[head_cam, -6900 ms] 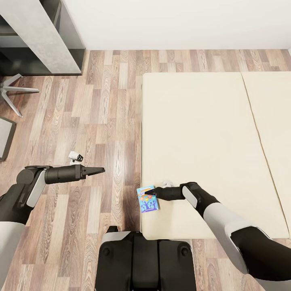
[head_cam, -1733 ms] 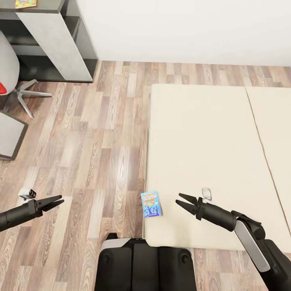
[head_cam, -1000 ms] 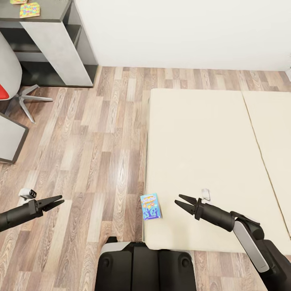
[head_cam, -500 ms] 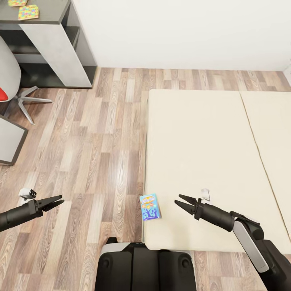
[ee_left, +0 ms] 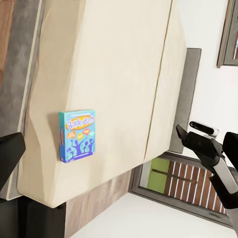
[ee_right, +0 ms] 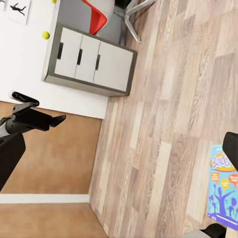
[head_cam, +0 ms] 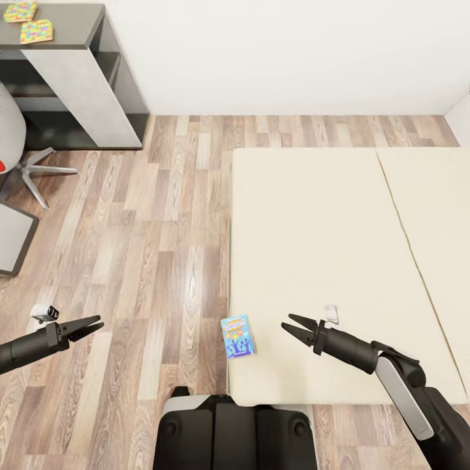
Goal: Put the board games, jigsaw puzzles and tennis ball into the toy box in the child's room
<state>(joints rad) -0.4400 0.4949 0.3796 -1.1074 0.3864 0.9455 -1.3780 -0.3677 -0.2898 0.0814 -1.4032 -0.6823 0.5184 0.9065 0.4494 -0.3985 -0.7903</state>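
Blue board game (head_cam: pixel 237 336) flat on bed (head_cam: pixel 313 215) near edge. Right gripper (head_cam: pixel 294 325) spread open just beside it, empty; left gripper (head_cam: pixel 88 324) open over floor (head_cam: pixel 163 215).

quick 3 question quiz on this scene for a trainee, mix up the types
1. True or false: the right pincer is shut on the blue board game.
2. The blue board game lies on: A) the floor, B) the bed's corner, C) the desk.
3. Fill in: two jigsaw puzzles lie on the dark ____.

Key: 1 false, it is open and apart from the game; 2 B; 3 desk.
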